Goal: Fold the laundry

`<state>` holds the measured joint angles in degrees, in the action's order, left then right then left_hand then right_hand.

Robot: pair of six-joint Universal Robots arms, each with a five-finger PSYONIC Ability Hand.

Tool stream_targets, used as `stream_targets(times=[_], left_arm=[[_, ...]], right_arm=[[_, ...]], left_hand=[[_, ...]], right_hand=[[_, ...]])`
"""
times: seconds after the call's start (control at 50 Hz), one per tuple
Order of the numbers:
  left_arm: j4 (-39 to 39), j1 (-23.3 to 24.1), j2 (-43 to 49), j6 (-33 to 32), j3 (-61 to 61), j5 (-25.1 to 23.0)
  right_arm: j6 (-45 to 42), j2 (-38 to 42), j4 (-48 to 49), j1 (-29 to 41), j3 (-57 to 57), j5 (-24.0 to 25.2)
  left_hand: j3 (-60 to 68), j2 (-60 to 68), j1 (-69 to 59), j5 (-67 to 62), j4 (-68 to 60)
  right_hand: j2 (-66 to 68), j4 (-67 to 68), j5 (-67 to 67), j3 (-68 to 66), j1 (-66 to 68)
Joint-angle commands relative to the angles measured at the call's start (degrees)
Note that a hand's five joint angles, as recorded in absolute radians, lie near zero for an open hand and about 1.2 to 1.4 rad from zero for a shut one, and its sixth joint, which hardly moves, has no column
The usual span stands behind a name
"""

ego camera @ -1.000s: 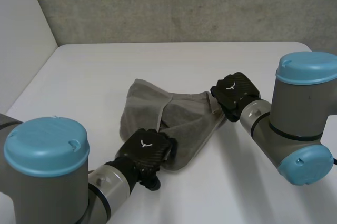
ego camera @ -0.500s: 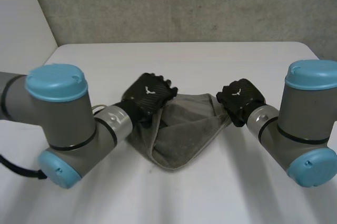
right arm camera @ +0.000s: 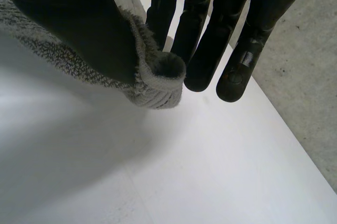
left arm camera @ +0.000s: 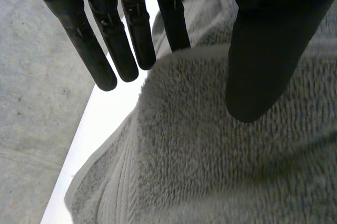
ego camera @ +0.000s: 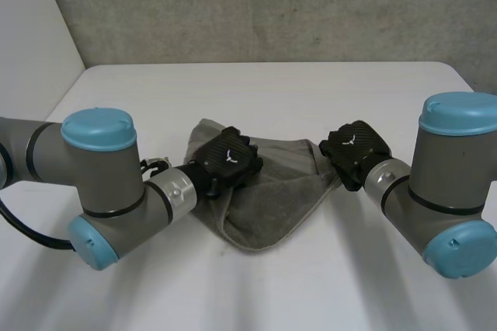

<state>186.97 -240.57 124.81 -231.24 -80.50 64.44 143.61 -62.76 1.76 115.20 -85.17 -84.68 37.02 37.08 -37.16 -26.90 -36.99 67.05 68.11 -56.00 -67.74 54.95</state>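
On the white surface (ego camera: pixel 272 90) my left hand (ego camera: pixel 227 160) pinches a folded edge of the towel (ego camera: pixel 272 203) and my right hand (ego camera: pixel 353 147) clamps a corner to stretch it flat.

towel (ego camera: pixel 276 191): grey terry cloth, nubby looped pile, with a flatter ribbed band near its hem. left robot hand (ego camera: pixel 227 158) and right robot hand (ego camera: pixel 353 144): black woven-look shells on the back; fingers (left arm camera: pixel 79 37) smooth, dull plastic. counter (ego camera: pixel 233 90): white, smooth, matt. wall (ego camera: pixel 272 5) beyond the robot hands: grey, rough, speckled like concrete.
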Motion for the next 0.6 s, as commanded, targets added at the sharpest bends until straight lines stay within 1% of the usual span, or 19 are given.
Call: stream_targets(times=[0.02,0.14,0.24,0.32,0.36,0.46,0.6], left_arm=[[-0.03,-1.66,0.96,-3.69,-0.36,0.25],[0.24,-2.36,1.58,-3.78,-0.53,0.16],[0.41,-2.36,2.72,-4.31,-0.27,0.34],[0.50,-3.59,2.72,-6.41,-0.53,0.42],[0.50,-4.12,2.63,-7.03,-0.71,0.42],[0.32,-5.52,0.71,-7.47,-1.67,0.34],[1.03,-6.06,-1.59,-7.47,-4.05,-0.01]], right_arm=[[0.00,0.18,0.00,-0.24,0.00,0.04],[0.00,0.27,-0.09,-0.86,0.00,0.22],[-0.26,0.44,-0.09,-0.86,0.09,0.22],[-1.31,0.79,-0.18,-0.94,0.27,0.13],[-1.67,0.97,-0.35,-1.03,0.36,0.13],[-2.29,1.50,-0.70,-2.61,0.79,0.04],[-4.74,2.29,-0.53,-4.28,1.06,-0.57]], left_hand=[[6.00,5.94,-5.85,-6.12,-6.02],[4.99,4.93,-4.84,-5.11,-5.01],[8.69,8.63,-8.54,-8.81,-8.71],[13.05,12.98,-12.90,-13.16,-13.07],[13.06,13.00,-12.92,-13.18,-13.09],[13.06,13.00,-12.92,-13.18,-13.09],[12.56,12.50,-12.41,-12.68,-12.58]], right_hand=[[12.95,11.89,-14.00,-12.26,25.05],[12.95,11.89,-14.00,-12.26,25.05],[12.95,11.89,-14.00,-12.26,25.05],[12.95,11.89,-14.00,-12.26,25.05],[12.95,11.89,-14.00,-12.26,25.05],[12.95,11.89,-14.00,-12.26,25.05],[12.95,11.89,-14.00,-12.26,25.05]])
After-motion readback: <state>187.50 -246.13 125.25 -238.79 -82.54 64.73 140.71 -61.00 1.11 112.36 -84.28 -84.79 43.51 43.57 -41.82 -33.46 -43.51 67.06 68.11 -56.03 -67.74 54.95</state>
